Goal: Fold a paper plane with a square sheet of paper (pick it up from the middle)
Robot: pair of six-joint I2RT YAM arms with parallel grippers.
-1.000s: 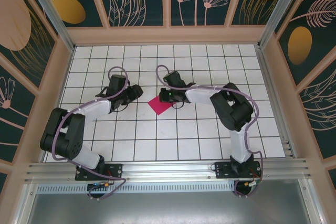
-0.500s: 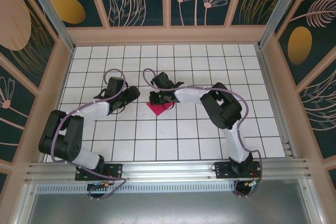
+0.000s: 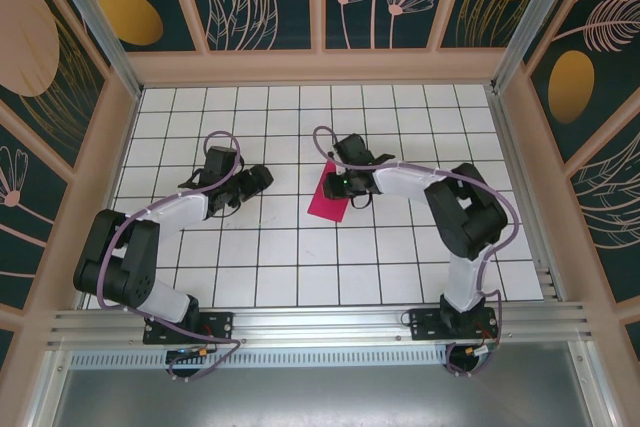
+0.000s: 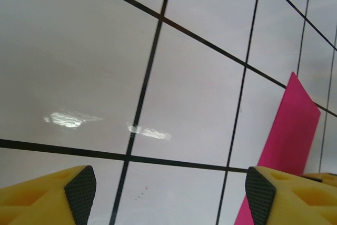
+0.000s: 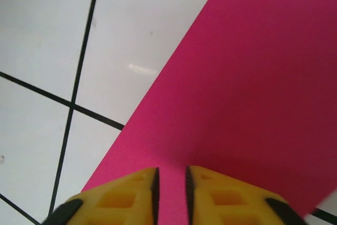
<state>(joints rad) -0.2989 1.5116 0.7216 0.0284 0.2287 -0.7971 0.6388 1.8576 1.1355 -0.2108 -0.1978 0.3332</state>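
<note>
The pink square sheet of paper lies flat on the white table, near the middle. The right gripper is low over it, jaws just a crack apart. The left gripper is nearby, jaws spread wide and holding nothing.

- Near half of the tabletop: open tiles, with room for either arm to sweep.
- Between the left pincer and the square sheet of paper: a strip of bare tile, passable.
- The right pincer hangs over the paper's right part and blocks that side.
- Wooden walls close off the far and side edges.
</note>
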